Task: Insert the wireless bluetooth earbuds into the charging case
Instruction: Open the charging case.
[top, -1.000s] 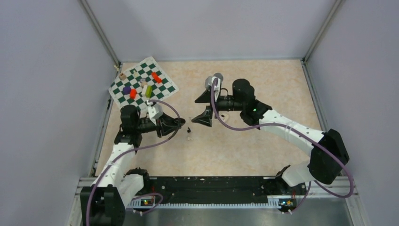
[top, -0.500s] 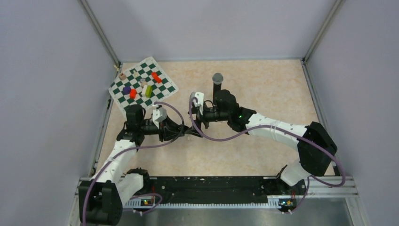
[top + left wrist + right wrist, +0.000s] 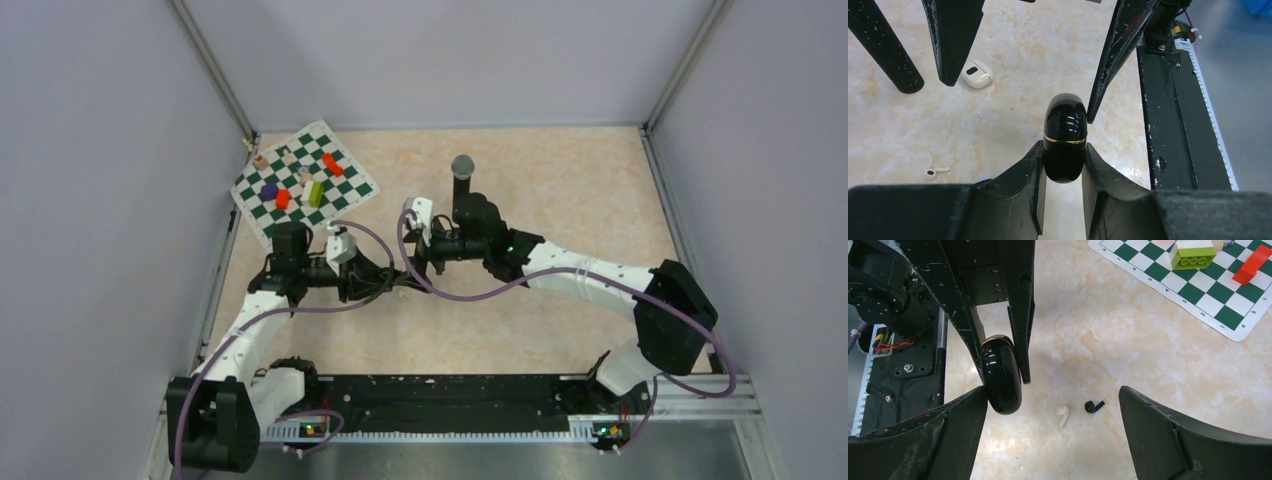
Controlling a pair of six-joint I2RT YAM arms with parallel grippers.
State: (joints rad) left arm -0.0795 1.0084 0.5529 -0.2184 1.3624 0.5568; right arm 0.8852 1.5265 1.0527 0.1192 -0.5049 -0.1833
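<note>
Left jaws (image 3: 1063, 150) are clenched on the black case (image 3: 1064, 117), pinching its lower half by the sides. We read its lid as shut, with the gold seam unbroken. The case's long axis runs straight out along the left fingers, and the lid end pokes past their tips toward the right arm. The case looks held clear of the bench (image 3: 1128, 340).

Right jaws (image 3: 1053, 397) are released, spread wide and grasping nothing. They face the left jaws head-on. The case's free end sits inside their gap but far off-centre. It is hard by one finger, touching or just beside, we cannot tell which. The other finger is well apart. The case axis lies roughly in line with the right fingers, not across them.

Under that gap, a white bud (image 3: 1063, 416) and a black bud (image 3: 1093, 406) lie on the bench. They are near each other but apart, and neither is in a case. A white case (image 3: 977, 75) lies further off on the bench.

Our call: the right arm is the free one and the nearer to the buds. No bud goes in until that lid opens.
</note>
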